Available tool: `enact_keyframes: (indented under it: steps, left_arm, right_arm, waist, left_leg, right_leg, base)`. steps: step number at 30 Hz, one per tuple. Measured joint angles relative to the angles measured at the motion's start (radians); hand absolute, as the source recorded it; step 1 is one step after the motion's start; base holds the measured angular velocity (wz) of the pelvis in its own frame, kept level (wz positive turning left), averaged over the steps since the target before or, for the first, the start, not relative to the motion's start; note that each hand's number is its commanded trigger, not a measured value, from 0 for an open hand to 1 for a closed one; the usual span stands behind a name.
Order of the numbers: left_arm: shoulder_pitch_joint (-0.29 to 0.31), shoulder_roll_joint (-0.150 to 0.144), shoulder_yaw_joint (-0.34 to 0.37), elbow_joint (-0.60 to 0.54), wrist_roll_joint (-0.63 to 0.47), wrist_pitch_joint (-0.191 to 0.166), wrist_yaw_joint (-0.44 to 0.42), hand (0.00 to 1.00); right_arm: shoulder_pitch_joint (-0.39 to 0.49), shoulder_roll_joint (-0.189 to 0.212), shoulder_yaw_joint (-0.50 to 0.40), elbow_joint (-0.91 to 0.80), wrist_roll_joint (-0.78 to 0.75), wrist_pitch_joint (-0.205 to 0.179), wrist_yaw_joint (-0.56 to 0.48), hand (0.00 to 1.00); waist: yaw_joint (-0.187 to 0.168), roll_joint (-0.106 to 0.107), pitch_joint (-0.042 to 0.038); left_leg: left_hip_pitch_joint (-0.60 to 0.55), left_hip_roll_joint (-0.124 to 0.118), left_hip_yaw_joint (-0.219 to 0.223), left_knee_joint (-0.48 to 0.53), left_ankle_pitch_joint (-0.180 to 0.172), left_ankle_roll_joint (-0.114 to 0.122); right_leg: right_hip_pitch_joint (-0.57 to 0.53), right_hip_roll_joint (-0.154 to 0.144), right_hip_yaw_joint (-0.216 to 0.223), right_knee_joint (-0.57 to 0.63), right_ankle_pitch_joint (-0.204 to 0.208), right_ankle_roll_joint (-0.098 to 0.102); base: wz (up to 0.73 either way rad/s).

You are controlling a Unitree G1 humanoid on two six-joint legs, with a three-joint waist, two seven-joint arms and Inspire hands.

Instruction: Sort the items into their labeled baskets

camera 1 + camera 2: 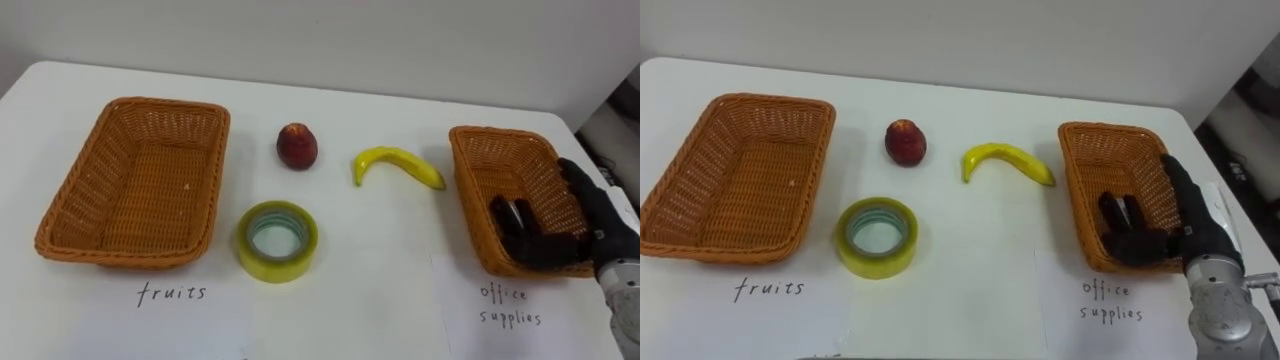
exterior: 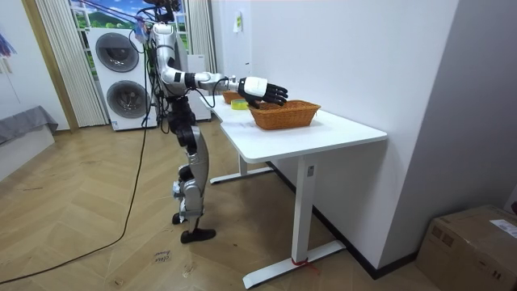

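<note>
I am holding my right hand [image 1: 585,225], fingers [image 1: 510,215] loosely open and gripping nothing, over the three-o'clock basket [image 1: 478,137].

Humanoid robot with a silver-grey torso and legs, dark joints and black feet; its right hand [image 1: 585,225] is glossy black with a white wrist cuff (grey forearm behind); a dark cable trails across the floor
</note>
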Motion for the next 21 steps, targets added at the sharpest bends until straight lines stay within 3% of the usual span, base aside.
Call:
enact_keyframes:
  steps: [9,15,21]
  left_arm:
    - [-0.004,0.000,-0.003,-0.003,0.000,0.000,0.000,0.00]
    - [-0.031,0.000,-0.019,-0.006,0.004,0.000,0.026,0.00]
    - [-0.034,-0.001,-0.019,-0.005,0.006,-0.015,0.026,0.00]
  right_arm:
    - [-0.002,0.000,0.000,0.000,-0.007,-0.001,-0.007,0.00]
    - [-0.001,0.000,-0.003,-0.081,0.014,-0.002,-0.109,0.00]
    - [-0.002,-0.019,-0.016,-0.176,0.017,-0.036,-0.195,0.00]
  waist:
    - [0.001,0.008,-0.0004]
    - [-0.007,0.027,-0.0006]
    - [-0.003,0.026,-0.0011]
  left_leg:
    - [0.001,0.000,-0.001,0.005,0.000,0.000]
    - [-0.006,0.000,-0.003,0.002,0.000,0.000]
    - [-0.004,0.000,-0.003,-0.002,0.000,0.000]
  right_leg:
    - [0.000,0.003,-0.001,0.002,0.000,0.000]
    - [-0.007,0.002,-0.002,0.005,0.000,0.000]
    - [-0.005,0.004,0.000,0.003,0.000,0.000]
  base:
    - [0.00]
    - [0.00]
    - [0.00]
